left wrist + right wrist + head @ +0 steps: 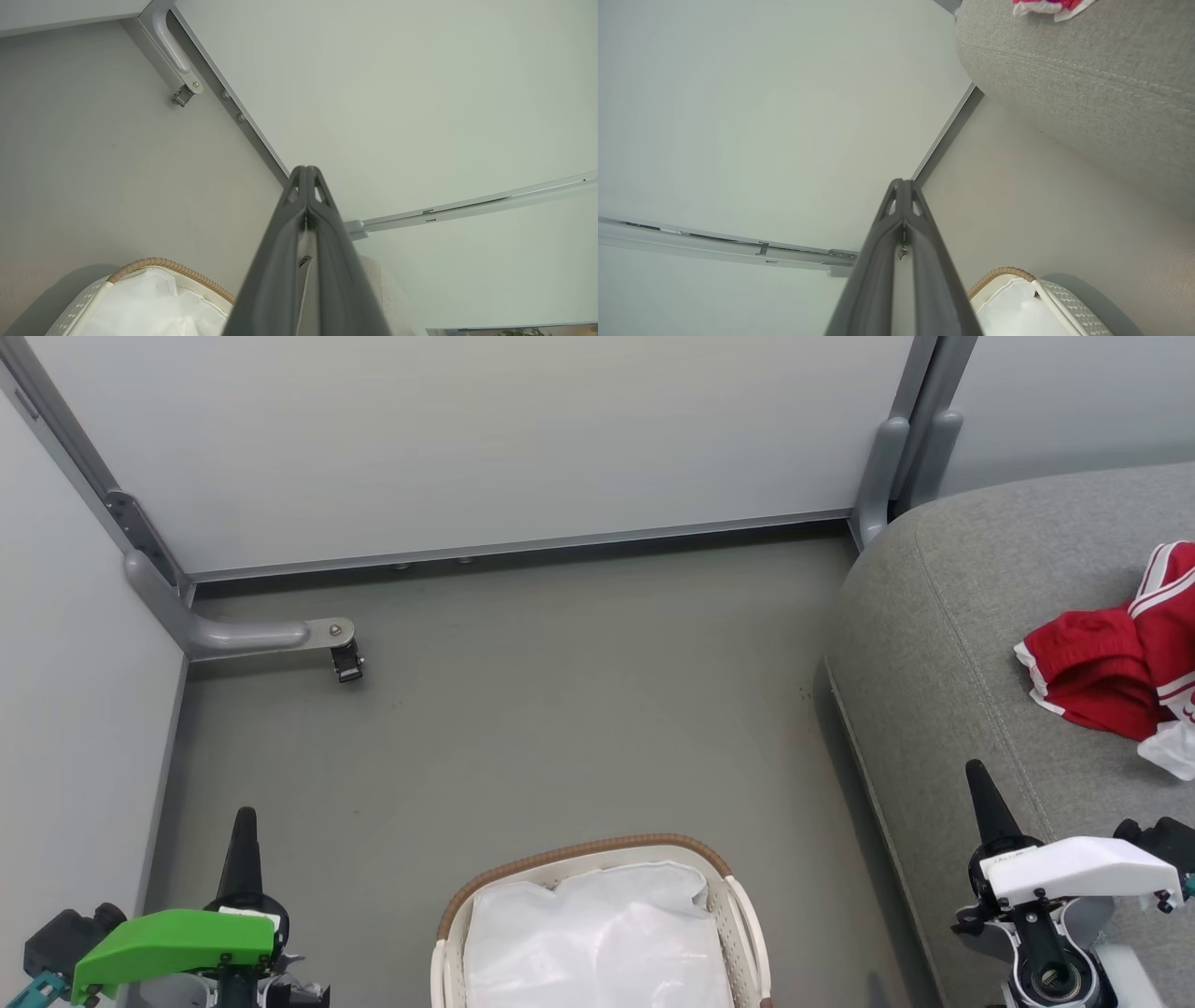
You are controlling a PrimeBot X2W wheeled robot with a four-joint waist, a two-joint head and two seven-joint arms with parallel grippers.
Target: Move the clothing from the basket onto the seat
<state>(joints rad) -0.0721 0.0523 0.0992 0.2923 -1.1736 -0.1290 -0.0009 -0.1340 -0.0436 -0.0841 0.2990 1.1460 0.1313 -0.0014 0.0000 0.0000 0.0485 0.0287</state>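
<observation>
The red clothing [1116, 658] with white stripes lies crumpled on the grey seat [962, 644] at the right; a sliver of it [1045, 5] tops the right wrist view. The white basket [579, 857] with its brown woven rim stands on the floor at bottom centre, holding only a white liner [597, 933]. My left gripper [245, 821] is shut and empty at lower left, left of the basket. My right gripper [977, 775] is shut and empty at lower right, over the seat's front edge. Both wrist views show the fingers pressed together [306, 175] [903, 186].
Pale partition walls close off the back and left. A grey bracket foot [271, 637] with a small caster [347, 663] juts from the left corner onto the grey floor [560, 709]. A post [882, 476] stands at the seat's back corner.
</observation>
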